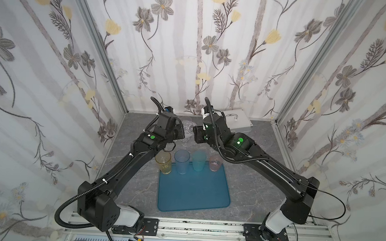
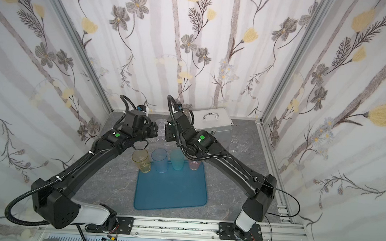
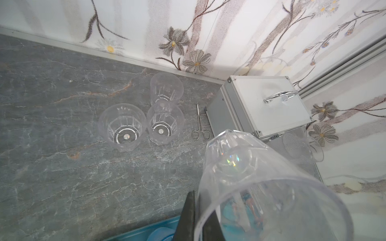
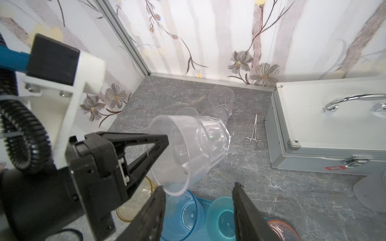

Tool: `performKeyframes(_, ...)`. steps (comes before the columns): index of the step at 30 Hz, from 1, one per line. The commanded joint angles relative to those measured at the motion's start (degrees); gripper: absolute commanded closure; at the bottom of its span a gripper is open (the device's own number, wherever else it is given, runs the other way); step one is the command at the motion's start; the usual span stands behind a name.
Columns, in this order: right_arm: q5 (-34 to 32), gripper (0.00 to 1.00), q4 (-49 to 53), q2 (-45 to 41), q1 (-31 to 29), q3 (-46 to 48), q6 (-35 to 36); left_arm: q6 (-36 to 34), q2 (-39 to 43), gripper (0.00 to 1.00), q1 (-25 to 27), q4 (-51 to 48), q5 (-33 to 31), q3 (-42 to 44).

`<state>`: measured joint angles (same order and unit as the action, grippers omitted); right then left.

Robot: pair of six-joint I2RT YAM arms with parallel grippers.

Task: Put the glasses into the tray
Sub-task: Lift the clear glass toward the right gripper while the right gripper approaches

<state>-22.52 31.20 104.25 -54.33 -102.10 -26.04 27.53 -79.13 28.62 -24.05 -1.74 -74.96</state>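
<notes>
Clear glass (image 3: 261, 187), tilted, rim pinched in left claw (image 3: 198, 220) over table (image 3: 62, 167) behind tray (image 1: 194, 194), seemingly offered to right claw (image 4: 198, 186), jaws parted, empty; four coloured glasses (image 1: 182, 161) line tray's far edge, leaving room.

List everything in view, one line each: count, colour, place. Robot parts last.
tray: one, teal-blue, table centre
yellow glass: one, translucent yellow, tray's far left corner
blue glass: one, translucent blue, beside it
teal glass: one, teal, third in row
pink glass: one, short, pink, row's right end
standing clear glasses: three, clear, near back wall
held clear glass: one, clear, tilted, in left gripper
other clear glasses: too faint to count, clear, table's right side
metal case: one, silver, back right
forceps: one, steel, beside the case
table: one, grey marble pattern
left gripper: one, black, shut on the held clear glass's rim
right gripper: one, black, open, empty, facing that glass
</notes>
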Motion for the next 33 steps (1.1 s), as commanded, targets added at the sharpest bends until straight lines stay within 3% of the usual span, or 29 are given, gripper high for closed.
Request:
performKeyframes(1, -9.5, 0.55, 0.8, 1.9, -2.0, -2.3, 2.8, 5.3, 1.1, 1.0, 1.6, 1.2, -2.3, 0.4)
performKeyframes(9, -12.8, 0.69, 3.8, 5.6, -3.2, -5.3, 3.3, 8.5, 5.0, 1.0, 4.5, 0.8, -3.5, 4.0)
performKeyframes(17, -14.0, 0.76, 4.9, 7.5, -4.5, -5.3, 3.5, 9.7, 6.8, 1.0, 5.4, 0.6, -2.7, 5.4)
performKeyframes(28, -16.6, 1.0, 7.9, 7.7, -5.4, -5.3, 1.4, 11.1, 9.0, 0.99, 7.1, 0.3, -0.2, 5.3)
performKeyframes(33, -15.6, 1.0, 8.7, 7.2, -5.1, -5.3, 0.8, 11.1, 10.4, 0.71, 7.9, 0.3, 0.3, 4.3)
